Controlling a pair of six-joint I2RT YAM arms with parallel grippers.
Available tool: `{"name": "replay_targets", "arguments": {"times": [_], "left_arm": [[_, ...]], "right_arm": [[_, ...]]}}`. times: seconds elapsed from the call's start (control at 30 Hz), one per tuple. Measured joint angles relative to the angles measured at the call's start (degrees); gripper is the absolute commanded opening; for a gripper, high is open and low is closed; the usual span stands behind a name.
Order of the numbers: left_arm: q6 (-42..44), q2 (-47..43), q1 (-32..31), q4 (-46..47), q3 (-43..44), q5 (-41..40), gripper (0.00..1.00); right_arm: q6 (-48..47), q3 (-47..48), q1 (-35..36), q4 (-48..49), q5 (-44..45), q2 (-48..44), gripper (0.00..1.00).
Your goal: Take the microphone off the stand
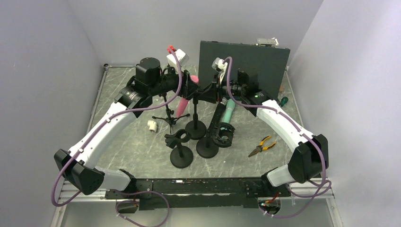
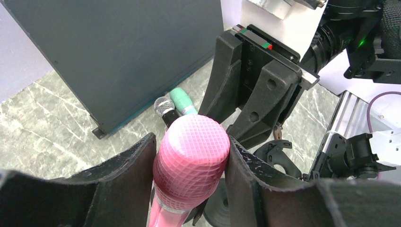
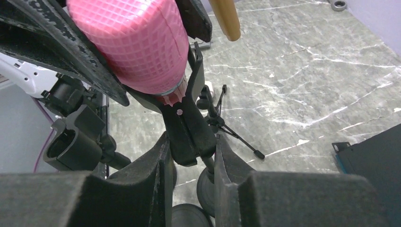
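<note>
desk [image 1: 137,151]: grey marble, below both grippers.
panel [image 1: 246,66]: dark, upright, far side of both grippers.
L gripper [image 2: 189,142]: closed on pink mic [image 2: 191,161] head, pads touching both sides.
R gripper [image 3: 191,142]: opp. L gripper, fingers pinched on stand clip [image 3: 187,125] just under mic head.
pink mic: betw. L gripper fingers, tilted, neck at stand clip.
stand clip: black, betw. R gripper fingers.
teal mic [image 2: 182,99]: flat on desk past L gripper tips, near panel.
</note>
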Motion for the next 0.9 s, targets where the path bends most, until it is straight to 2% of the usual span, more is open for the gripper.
{"name": "replay_targets", "arguments": {"times": [0.63, 0.9], "left_arm": [[-0.1, 0.7, 0.0, -5.4, 11.2, -0.1, 0.0], [-0.1, 0.0, 0.0, -7.8, 21.2, -1.9, 0.0]], "right_arm": [[-0.8, -1.4, 0.2, 2.4, 0.8, -0.3, 0.0], [-1.2, -1.4, 0.2, 2.3, 1.5, -0.3, 0.0]]}}
